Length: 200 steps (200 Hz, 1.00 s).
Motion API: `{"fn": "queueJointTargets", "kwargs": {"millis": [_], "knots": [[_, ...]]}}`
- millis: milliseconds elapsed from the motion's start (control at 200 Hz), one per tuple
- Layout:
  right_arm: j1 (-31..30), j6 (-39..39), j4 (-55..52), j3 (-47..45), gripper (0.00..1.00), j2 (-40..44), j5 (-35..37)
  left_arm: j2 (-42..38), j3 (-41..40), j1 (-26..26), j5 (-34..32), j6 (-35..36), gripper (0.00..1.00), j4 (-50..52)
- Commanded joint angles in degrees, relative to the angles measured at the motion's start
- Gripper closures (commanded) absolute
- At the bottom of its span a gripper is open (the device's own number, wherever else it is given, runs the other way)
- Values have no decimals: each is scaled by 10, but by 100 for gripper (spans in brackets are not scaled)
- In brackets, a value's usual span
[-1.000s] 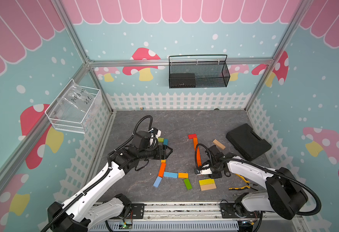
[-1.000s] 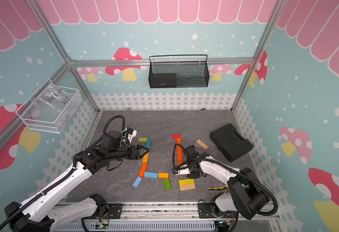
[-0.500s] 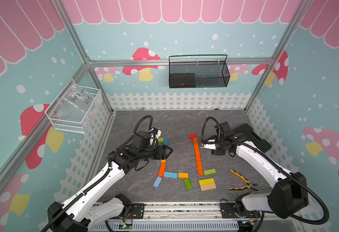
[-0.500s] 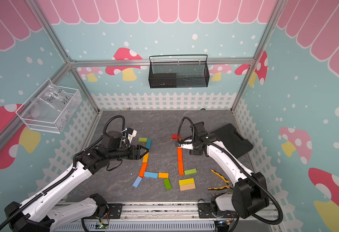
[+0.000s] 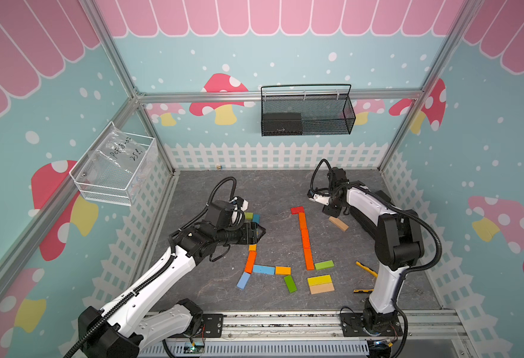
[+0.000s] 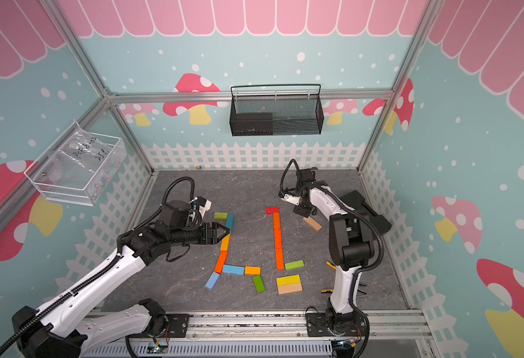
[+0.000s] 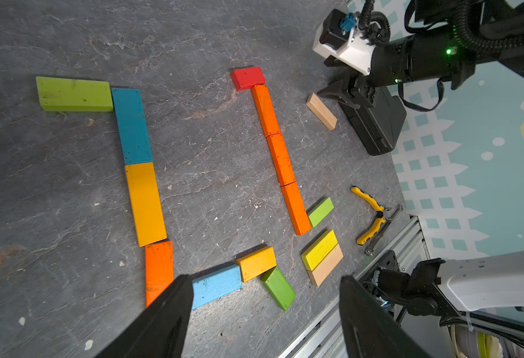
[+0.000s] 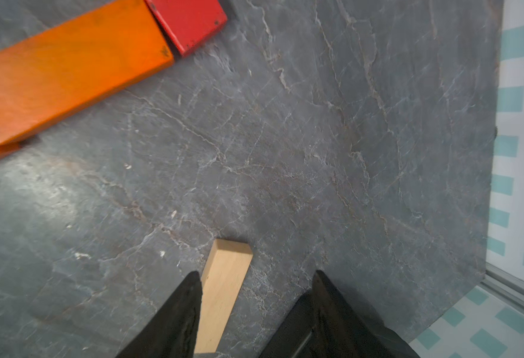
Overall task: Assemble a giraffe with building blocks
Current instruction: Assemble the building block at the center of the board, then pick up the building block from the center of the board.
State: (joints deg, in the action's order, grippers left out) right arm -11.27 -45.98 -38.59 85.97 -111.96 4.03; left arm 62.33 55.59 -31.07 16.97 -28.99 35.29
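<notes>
The building blocks lie flat on the grey floor. One chain runs from a green block through blue and yellow to an orange block. A red block caps a column of orange blocks. A loose tan block lies to the column's right. My right gripper hovers just over it, open; in the right wrist view the tan block lies beside one finger, ungripped, under the right gripper. My left gripper hangs open and empty above the chain, as does the left gripper in its wrist view.
A black case sits at the right behind the right arm. Yellow-handled pliers lie near the front right. A yellow and tan pair of blocks rests at the front. A black mesh basket hangs on the back wall.
The right arm has swung from the front end of the orange column back to the loose tan block. A green block now shows beside the column's front end. The left arm is still.
</notes>
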Motion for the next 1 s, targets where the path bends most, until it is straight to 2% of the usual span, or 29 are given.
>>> {"fn": "queueJointTargets", "kwargs": {"millis": [0,170,330,680,876,996], "knots": [[15,18,-24,23,41,-25,-7,7,4,6,-9,18,23,16],[24,7,-37,15,40,-31,-30,15,6,7,-12,21,23,20],[27,16,-37,-7,40,-32,-23,21,7,7,-11,22,23,20],[36,68,-42,-48,46,-31,-15,20,8,7,-11,22,23,19],[42,91,-39,-66,55,-34,-16,19,12,7,-12,23,23,20],[42,112,-44,-60,68,-27,-13,18,13,7,-14,23,23,22]]}}
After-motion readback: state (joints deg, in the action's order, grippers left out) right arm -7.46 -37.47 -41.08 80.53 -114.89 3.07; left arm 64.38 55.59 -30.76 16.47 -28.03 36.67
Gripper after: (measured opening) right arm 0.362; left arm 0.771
